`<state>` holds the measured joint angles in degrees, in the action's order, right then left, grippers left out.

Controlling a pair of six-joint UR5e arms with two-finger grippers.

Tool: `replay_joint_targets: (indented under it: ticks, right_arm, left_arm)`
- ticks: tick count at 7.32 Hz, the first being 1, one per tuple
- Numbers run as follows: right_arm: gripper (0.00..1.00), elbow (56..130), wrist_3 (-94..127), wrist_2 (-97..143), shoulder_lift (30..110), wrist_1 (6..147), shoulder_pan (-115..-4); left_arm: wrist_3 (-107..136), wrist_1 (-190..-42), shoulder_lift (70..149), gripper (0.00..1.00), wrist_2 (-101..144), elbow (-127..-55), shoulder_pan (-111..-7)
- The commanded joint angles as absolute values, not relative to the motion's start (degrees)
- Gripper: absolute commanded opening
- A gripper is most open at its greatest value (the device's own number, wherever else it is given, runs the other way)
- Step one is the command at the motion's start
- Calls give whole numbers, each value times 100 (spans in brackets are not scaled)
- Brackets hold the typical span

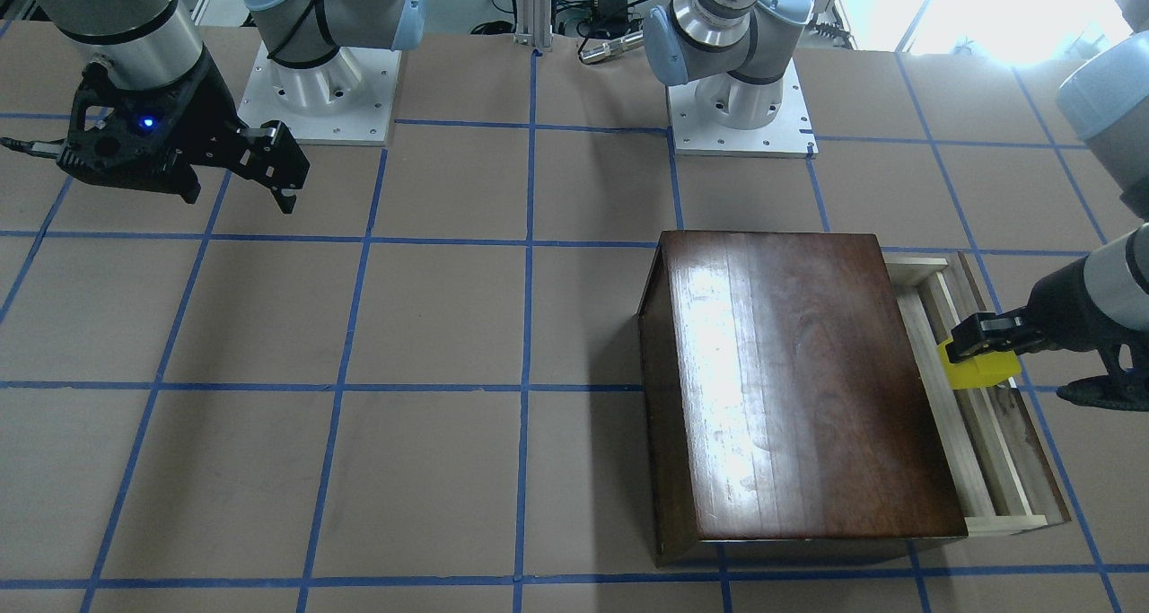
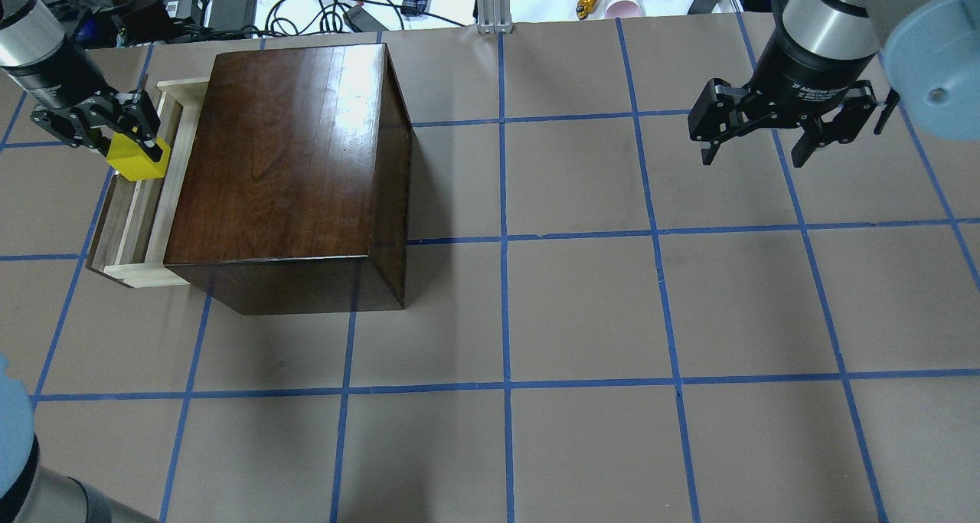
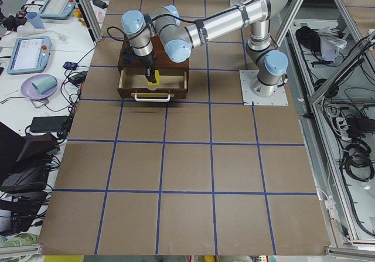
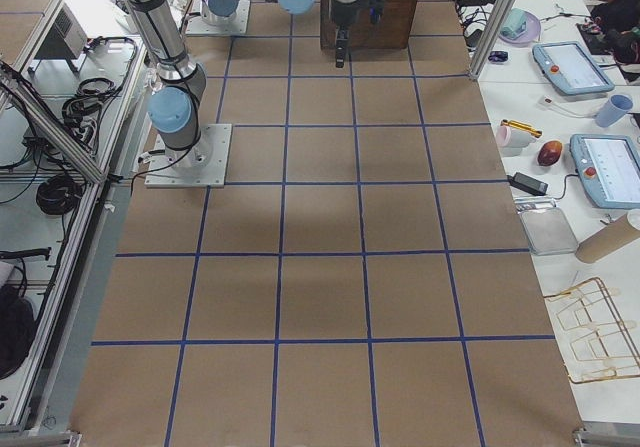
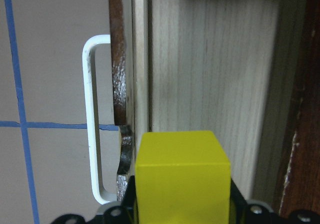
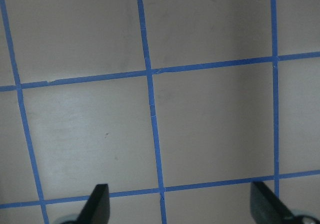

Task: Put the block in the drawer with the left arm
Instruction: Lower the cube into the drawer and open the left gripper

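Your left gripper (image 2: 135,145) pinches the small yellow cube (image 2: 136,165) in its jaws, pale-wood drawer tray (image 2: 134,217) beneath them (right gripper (image 2: 754,155) hangs spread)

A robotics lab: a brown table (image 2: 582,308) gridded in blue tape, teach pendants (image 3: 28,54) on the white side bench (image 3: 55,39) at left, black power supplies (image 2: 230,2) at upper left.

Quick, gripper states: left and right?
Left gripper: closed on the block, over the open drawer.
Right gripper: open, empty.
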<state>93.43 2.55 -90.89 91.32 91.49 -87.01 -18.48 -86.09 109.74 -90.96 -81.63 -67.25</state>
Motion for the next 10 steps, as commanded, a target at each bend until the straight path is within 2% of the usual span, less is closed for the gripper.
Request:
replay_joint_targets:
  ticks: [1,9,10]
  right_arm:
    - [100,9343,255,-9097,9132,9149,-8701]
    - [100,9343,255,-9088,9132,9149,-8701]
    - [100,9343,255,-9088,9132,9149,-8701]
  left_arm:
    - [-1758,-8350,11039,34,-9018,-8340,-6732]
    - [-1951,-8200,11285,33,-9000,-8429,-6732]
    - [-1951,-8200,11285,38,-9000,-8429,-6732]
